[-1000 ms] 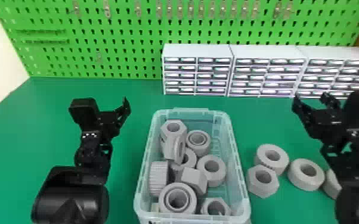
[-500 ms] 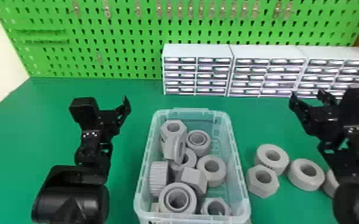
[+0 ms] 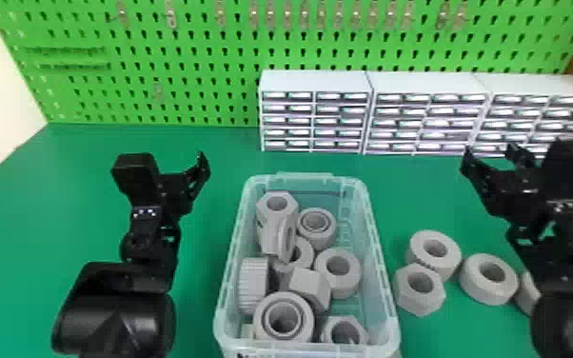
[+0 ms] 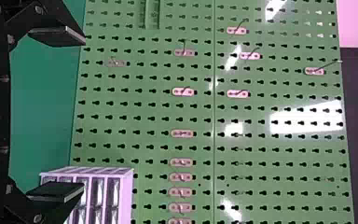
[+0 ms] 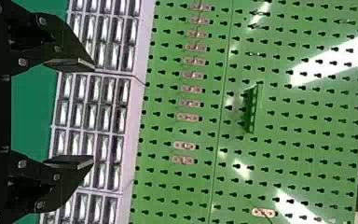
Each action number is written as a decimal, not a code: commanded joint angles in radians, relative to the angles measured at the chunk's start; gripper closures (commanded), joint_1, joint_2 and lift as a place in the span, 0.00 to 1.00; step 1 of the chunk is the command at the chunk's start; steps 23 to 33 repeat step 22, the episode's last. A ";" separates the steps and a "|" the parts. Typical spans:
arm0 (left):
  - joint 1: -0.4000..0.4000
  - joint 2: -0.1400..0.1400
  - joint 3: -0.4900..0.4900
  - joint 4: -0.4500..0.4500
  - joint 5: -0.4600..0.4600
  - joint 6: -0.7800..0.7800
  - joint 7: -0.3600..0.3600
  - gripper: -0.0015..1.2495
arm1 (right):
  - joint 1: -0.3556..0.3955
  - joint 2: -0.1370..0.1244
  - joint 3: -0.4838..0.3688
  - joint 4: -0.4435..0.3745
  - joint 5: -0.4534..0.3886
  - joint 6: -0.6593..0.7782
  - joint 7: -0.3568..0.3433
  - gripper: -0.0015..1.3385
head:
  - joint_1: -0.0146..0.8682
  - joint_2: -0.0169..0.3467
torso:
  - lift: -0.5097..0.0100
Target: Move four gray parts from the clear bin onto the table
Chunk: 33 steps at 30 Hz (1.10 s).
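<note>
In the head view the clear bin (image 3: 380, 266) stands mid-table, holding several gray parts, among them a ringed one (image 3: 261, 328) at the near end and a hex nut (image 3: 292, 202) at the far end. To its right on the green table lie more gray parts, including a round one (image 3: 502, 290) and a hex nut (image 3: 407, 297). Left of the bin, above the table, is my left gripper (image 3: 200, 174); in its wrist view the left gripper (image 4: 81, 114) is open and holds nothing. My right gripper (image 3: 488, 157) is above the table's right side; in its wrist view the right gripper (image 5: 93, 113) stands open, without an object.
White drawer cabinets (image 3: 316, 81) line the back of the table (image 3: 219, 147), from behind the bin to the right. A green pegboard (image 3: 195, 95) rises behind them. The right forearm hangs over the rightmost gray part (image 3: 527, 295).
The right arm has shifted slightly left in the head view, and its gripper's two fingers have become more distinct. The left arm and the gray parts look the same.
</note>
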State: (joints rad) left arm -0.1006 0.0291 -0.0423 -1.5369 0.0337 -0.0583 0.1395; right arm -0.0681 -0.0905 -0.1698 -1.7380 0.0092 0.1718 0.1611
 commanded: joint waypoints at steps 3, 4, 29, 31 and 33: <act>0.001 0.000 -0.001 0.000 0.000 0.000 0.000 0.15 | 0.002 0.000 -0.004 0.000 0.000 0.006 0.000 0.41 | 0.80 0.24 | 0.88; 0.001 0.000 -0.001 0.001 -0.001 0.000 0.000 0.15 | 0.004 0.000 -0.004 0.000 0.000 0.006 0.000 0.41 | 0.80 0.24 | 0.88; -0.002 0.000 -0.010 0.000 0.000 0.000 0.000 0.15 | 0.001 0.002 -0.004 0.000 -0.008 0.014 0.000 0.41 | 0.80 0.24 | 0.88; -0.002 0.000 -0.010 0.000 0.000 0.000 0.000 0.15 | 0.001 0.002 -0.004 0.000 -0.008 0.014 0.000 0.41 | 0.80 0.24 | 0.88; -0.002 0.000 -0.010 0.000 0.000 0.000 0.000 0.15 | 0.001 0.002 -0.004 0.000 -0.008 0.014 0.000 0.41 | 0.80 0.24 | 0.88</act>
